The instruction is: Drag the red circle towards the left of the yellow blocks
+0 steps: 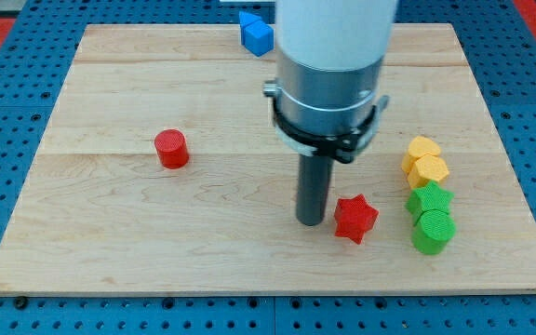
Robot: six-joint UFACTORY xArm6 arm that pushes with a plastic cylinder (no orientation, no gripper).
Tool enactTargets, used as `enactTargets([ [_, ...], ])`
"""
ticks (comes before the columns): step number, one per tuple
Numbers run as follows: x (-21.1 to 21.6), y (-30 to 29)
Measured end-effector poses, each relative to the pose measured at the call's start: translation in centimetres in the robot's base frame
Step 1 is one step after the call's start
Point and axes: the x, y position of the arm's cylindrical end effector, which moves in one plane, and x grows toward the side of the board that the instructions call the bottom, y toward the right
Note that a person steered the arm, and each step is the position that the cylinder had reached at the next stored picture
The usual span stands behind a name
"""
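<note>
Near the counter's (110,261) centre, my tip (310,221) rests just left of the red star (355,219) — no pincer fitted. Red circle (170,149) sits well apart at the view's left; yellow blocks (425,161) at the right.

A blue block (256,33) sat at the far edge of the wooden worktop (110,251). Near the right edge, a red star (355,219) lay beside a green star (429,199) and green cylinder (432,232).

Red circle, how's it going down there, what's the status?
My tip just left of red star. Red circle far on view's left, untouched. Yellow blocks at right; star lies between.
</note>
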Motion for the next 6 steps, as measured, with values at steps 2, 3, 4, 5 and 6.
enactTargets([
  [2,-1.7,0.9],
  [3,-4.2,-10.0],
  [4,-3.9,-16.6],
  [5,-6.6,-23.3],
  [6,-11.2,-25.0],
])
